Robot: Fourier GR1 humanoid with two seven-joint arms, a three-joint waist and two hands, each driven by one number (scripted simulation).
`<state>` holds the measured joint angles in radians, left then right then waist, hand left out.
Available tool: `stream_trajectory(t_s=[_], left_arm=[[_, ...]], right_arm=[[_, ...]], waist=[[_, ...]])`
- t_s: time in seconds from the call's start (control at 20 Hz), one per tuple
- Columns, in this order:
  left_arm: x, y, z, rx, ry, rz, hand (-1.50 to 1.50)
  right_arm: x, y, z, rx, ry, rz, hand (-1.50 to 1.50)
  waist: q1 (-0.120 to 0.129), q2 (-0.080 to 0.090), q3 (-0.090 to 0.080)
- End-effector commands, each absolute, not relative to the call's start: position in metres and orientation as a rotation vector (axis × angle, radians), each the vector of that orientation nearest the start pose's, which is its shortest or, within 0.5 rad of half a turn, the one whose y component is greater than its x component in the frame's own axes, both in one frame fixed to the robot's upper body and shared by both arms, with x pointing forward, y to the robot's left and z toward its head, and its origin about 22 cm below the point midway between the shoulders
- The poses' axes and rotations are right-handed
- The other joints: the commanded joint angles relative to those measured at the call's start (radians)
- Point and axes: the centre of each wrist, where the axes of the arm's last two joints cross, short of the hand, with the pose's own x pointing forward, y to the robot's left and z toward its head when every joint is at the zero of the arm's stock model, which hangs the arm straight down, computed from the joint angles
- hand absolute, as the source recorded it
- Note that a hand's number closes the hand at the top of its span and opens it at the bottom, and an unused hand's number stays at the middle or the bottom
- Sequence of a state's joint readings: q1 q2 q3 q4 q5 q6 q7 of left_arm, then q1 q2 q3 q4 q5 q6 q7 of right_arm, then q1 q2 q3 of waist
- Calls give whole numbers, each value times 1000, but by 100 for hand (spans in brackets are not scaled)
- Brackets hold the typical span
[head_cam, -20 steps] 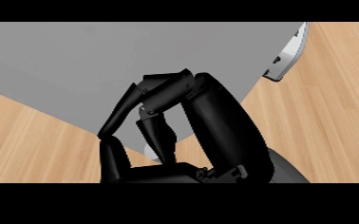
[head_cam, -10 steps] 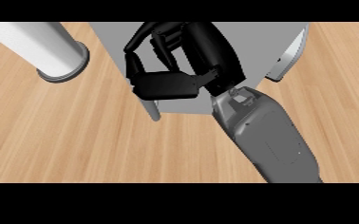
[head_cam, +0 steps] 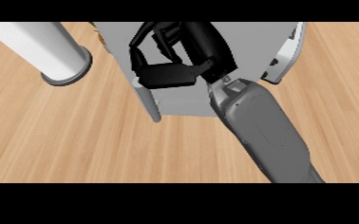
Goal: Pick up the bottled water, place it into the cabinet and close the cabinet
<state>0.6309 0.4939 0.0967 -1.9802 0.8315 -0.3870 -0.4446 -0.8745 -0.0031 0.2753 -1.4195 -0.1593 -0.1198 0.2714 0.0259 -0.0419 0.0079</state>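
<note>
Nearest: grey forearm (head_cam: 263, 128) comes in from lower right and runs up-left across the wooden counter (head_cam: 77, 133). By its side of the view I take it as the R arm.

R hand (head_cam: 168, 75): over the front of the grey cabinet (head_cam: 245, 42). Fingers (head_cam: 151, 40) curled in, thumb side tucked under. Nothing shows inside the curl. L hand: not in view.

Cabinet: one grey door, which the hand is pushing shut. Its handle (head_cam: 147, 102) is seen as a thin grey bar just below-left of the hand. The pale thing at right is a separate object, not a door.

Bottled water: can't locate it for sure. No bottle is visible in the hand or in what shows of the cabinet; the door hides the opening. White cylinder (head_cam: 38, 47) on a grey ring base stands on the counter left of the cabinet, apart from it. Can't tell what it is.

Farthest: small green/orange bit (head_cam: 100, 37) at the cabinet's far-left corner, too small to ID.

Step, my read: close stage at the cabinet door.

Next, if the bottle is inside: keep pushing the door until it's shut.
</note>
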Motion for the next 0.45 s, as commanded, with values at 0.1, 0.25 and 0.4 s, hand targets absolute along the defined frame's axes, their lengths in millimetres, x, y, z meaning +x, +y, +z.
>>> stream_trajectory(t_s=[0.1,0.25,0.4], left_arm=[[102,356,58,-449,-1921,184,150],[103,357,60,-438,-1921,165,150],[102,356,58,-452,-1909,163,150]], right_arm=[[381,-75,180,224,-1741,394,150],[383,-89,169,206,-1746,380,150],[380,-73,172,215,-1738,376,150]], waist=[[19,62,-9],[23,65,-9],[29,60,-10]])
